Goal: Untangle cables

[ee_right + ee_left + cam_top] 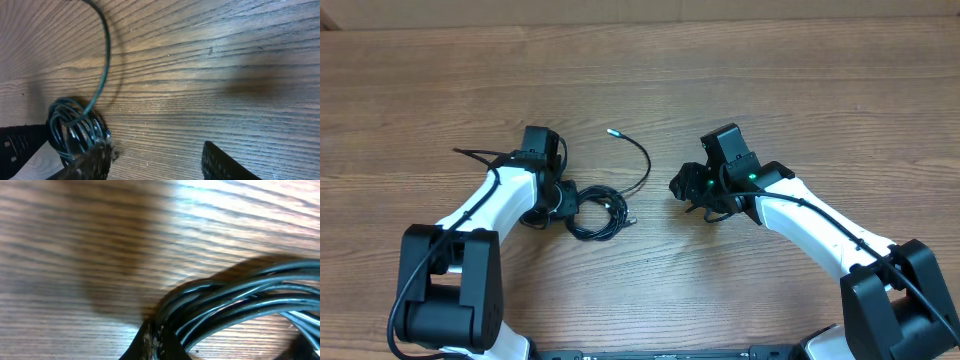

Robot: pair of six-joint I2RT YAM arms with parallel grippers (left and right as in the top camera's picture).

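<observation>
Black cables (pixel 597 212) lie on the wooden table (pixel 770 80) in the overhead view, between the two arms and closer to the left one. Most of the length is wound in a tight coil, and the left gripper (pixel 564 197) presses against the coil's left edge. One loose strand (pixel 646 165) leaves the coil, bows out to the right and curls back toward the far side, ending in a pale plug tip (pixel 613 131) that points left. That strand's long axis runs roughly near to far; the coil is round and has no clear axis. The right gripper (pixel 692 190) hovers well to the right of the coil, touching nothing.

From the left wrist, several glossy strands (pixel 235 297) fan toward the right and converge at a dark finger (pixel 150 342) at the near edge. The jaws are closed, and the bundle appears pinched there.

From the right wrist, the right gripper (pixel 155 152) has its fingers standing apart over bare wood. The coil (pixel 75 131) sits off to their left, with the single strand (pixel 106 45) climbing away toward the far side.

I judge the untangling barely begun: one tail is free, while the loops remain wound together and need drawing apart.
</observation>
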